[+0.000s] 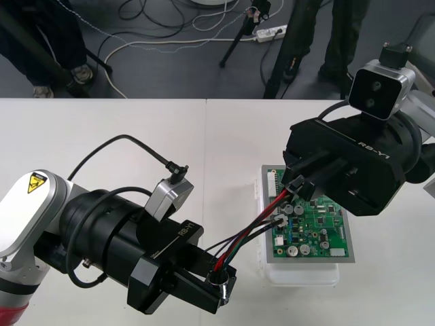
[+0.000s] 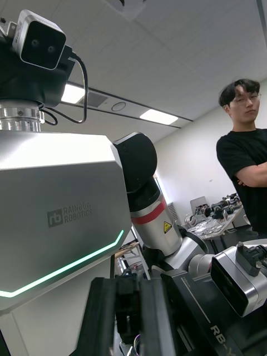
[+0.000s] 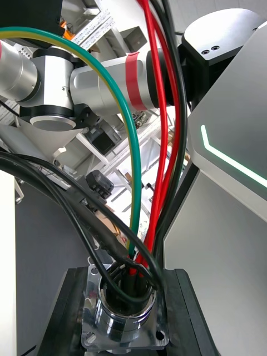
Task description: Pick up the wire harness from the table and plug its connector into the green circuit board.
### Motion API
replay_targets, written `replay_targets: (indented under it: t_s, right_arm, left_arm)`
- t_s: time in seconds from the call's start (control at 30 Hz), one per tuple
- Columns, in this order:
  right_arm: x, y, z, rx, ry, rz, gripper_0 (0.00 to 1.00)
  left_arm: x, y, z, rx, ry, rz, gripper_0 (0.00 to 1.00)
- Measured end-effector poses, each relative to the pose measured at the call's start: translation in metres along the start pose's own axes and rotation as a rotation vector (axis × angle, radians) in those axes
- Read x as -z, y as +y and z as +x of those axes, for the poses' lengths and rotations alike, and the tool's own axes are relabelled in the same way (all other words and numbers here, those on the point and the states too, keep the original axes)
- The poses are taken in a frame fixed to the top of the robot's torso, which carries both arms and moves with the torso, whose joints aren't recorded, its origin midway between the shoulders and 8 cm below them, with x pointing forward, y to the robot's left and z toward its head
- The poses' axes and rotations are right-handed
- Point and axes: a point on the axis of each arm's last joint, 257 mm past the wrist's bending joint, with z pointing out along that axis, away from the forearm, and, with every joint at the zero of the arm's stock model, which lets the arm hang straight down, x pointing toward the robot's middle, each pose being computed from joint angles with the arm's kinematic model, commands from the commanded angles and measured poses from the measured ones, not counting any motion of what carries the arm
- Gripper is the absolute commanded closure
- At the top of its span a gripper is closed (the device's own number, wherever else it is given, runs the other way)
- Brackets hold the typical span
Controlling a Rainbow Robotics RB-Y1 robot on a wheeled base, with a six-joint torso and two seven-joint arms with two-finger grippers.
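Observation:
The green circuit board (image 1: 319, 224) sits on its white base (image 1: 302, 275) at the table's right. My right gripper (image 1: 298, 182) hovers over the board's far left corner, shut on the harness's small black plug (image 1: 297, 187); I cannot tell whether the plug is in the board. Red, black and green wires (image 1: 255, 227) run down-left from the plug to the round metal socket (image 1: 219, 277). My left gripper (image 1: 221, 285) is shut on that socket, just off the board's near left corner. In the left wrist view the flanged socket (image 3: 125, 320) sits between the black fingers (image 3: 72, 311).
A white connector block (image 1: 270, 180) stands on the board's far left edge. Bare table (image 1: 136, 122) stretches to the left and behind the board. The left gripper's camera (image 2: 239, 281) stands close in the right wrist view.

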Motion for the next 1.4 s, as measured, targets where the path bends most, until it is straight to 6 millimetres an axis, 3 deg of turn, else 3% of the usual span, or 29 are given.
replay_targets:
  t_s: [0.57,0.6,0.63,0.67,1.4]
  right_arm:
    - [0.0000,0.0002,-0.0008,0.016,-0.003,-0.001,1.00]
    - [0.0000,0.0002,-0.0008,0.016,-0.003,-0.001,1.00]
    - [0.0000,0.0002,-0.0008,0.016,-0.003,-0.001,1.00]
    - [0.0000,0.0002,-0.0008,0.016,-0.003,-0.001,1.00]
    - [0.0004,0.0003,-0.0006,0.054,-0.003,0.001,1.00]
  left_arm:
    - [0.0000,0.0000,0.0000,0.000,0.000,0.000,1.00]
    - [0.0000,0.0000,0.0000,0.000,0.000,0.000,0.92]
    - [0.0000,0.0000,0.0000,0.000,0.000,0.000,0.23]
    - [0.0000,0.0000,0.0000,0.000,0.000,0.000,0.00]
    - [0.0000,0.0010,0.0008,0.000,0.003,-0.004,0.00]
